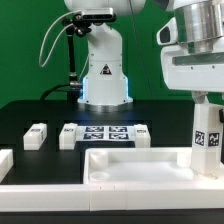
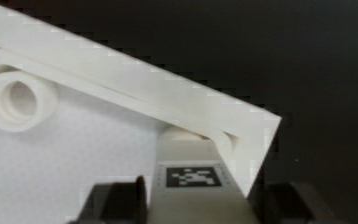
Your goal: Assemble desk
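Note:
The desk slab [image 1: 140, 166] is white with a recessed middle and lies at the front of the black table. My gripper [image 1: 205, 100] is at the exterior view's right, shut on a white tagged leg post [image 1: 208, 127]. It holds the post upright, with the lower end at the slab's right corner. In the wrist view the post [image 2: 195, 172] sits between my dark fingers [image 2: 108, 202], my gripper [image 2: 197, 206] closed on it. The slab's corner rim [image 2: 229, 115] is just ahead, and a round socket [image 2: 16, 100] shows in the slab [image 2: 87, 150].
The marker board [image 1: 105, 134] lies mid-table in front of the robot base [image 1: 105, 75]. A loose white leg post [image 1: 36, 135] lies to its left in the exterior view. Low white border rails run at the left [image 1: 5, 160] and along the front [image 1: 60, 205].

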